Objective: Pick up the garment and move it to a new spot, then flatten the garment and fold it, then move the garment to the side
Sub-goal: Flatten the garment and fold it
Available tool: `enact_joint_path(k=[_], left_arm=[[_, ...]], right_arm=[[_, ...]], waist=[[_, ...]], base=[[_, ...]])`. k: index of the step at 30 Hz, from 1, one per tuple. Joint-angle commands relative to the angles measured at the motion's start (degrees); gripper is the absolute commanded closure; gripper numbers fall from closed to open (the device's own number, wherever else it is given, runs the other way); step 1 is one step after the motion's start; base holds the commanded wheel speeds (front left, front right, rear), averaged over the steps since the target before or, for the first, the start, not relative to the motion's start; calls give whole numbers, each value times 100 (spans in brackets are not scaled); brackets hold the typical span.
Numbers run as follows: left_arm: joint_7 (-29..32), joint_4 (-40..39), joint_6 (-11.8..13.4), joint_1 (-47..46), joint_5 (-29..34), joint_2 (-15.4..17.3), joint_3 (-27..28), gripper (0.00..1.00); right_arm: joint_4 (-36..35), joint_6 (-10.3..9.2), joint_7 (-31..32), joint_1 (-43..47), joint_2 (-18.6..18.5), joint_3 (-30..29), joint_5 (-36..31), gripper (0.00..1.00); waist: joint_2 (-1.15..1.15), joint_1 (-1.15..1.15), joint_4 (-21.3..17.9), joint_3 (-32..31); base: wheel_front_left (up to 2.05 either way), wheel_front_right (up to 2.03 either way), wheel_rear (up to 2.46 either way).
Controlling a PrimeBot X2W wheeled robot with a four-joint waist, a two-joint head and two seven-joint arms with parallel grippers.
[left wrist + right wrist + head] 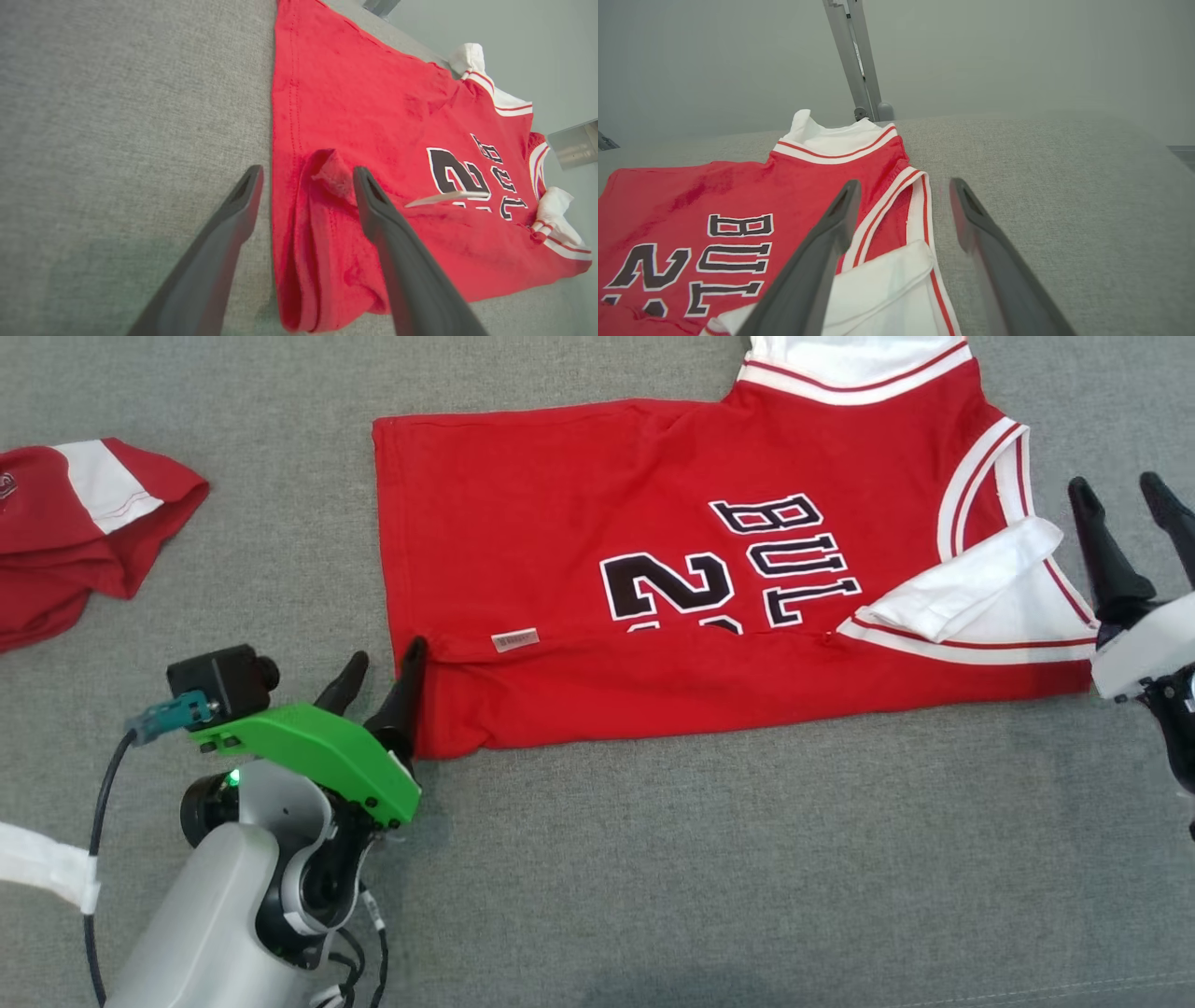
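Folding is in hand: the jersey [653, 523] lies mid-frame on the grey desk [653, 877], its lower edge turned up. The left pincer [387, 651] and right pincer [1117, 483] both gape empty at its ends. Next, likely, each closes on the doubled edge. The left wrist view alone shows the curled hem corner [329, 175] between the fingers.

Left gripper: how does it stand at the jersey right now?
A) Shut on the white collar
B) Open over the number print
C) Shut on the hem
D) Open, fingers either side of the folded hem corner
D: in the left wrist view the left gripper is open, one finger over the grey surface and the other over the red fabric, with the folded hem corner of the jersey between them.
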Motion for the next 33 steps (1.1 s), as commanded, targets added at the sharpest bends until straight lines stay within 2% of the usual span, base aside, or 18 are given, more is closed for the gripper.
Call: enact_joint_path(k=[1, 5, 10, 14, 19, 20, 21, 22, 23, 28, 33], left_arm=[[-97, -79, 0, 223, 42, 103, 30, 0], [-108, -549, -35, 723, -71, 208, 1, 0], [81, -735, -8, 1008, 2, 379, -172, 0], [185, -573, -49, 884, -64, 330, -225, 0], [452, -211, -265, 723, -170, 235, -430, 1], [511, -137, -348, 691, -232, 190, -477, 56], [546, -85, -424, 675, -286, 140, -512, 100], [621, -24, -520, 655, -307, 106, -569, 100], [648, 12, -598, 641, -332, 96, -613, 100], [635, -47, -842, 681, -510, 169, -547, 100], [748, -606, -929, 1011, -695, 464, -447, 100]], right_arm=[[-129, -3, 41, 324, -70, 8, 17, 0], [-655, -4, 422, 1038, -398, 32, -62, 0], [-990, -7, 880, 1654, -529, -245, -177, 0], [-958, -5, 1188, 1771, -386, -415, -322, 0], [-896, -1, 1583, 1576, -212, -275, -184, 0], [-897, 1, 1668, 1528, -178, -182, -100, 0], [-897, 6, 1711, 1486, -168, -133, -30, 0], [-881, 7, 1726, 1443, -174, -123, 50, 72], [-891, 7, 1760, 1418, -208, -89, 128, 100], [-1103, -7, 1914, 1678, -650, -258, 681, 100], [-1469, -8, 2249, 2359, -1115, -658, 1167, 100]], waist=[[0, 0, -56, -113], [0, 0, -124, -80], [0, 0, -94, 223], [0, 0, -9, 432], [0, 0, 66, 590], [0, 0, 77, 600], [0, 0, 88, 596], [0, 0, 103, 572], [0, 0, 111, 543], [0, 0, 151, 237], [0, 0, 153, -39]], base=[[0, 0, 0], [0, 0, 0], [0, 0, 0], [0, 0, 0], [0, 0, 0], [0, 0, 0], [0, 0, 0], [0, 0, 0], [0, 0, 0], [0, 0, 0], [0, 0, 0]])
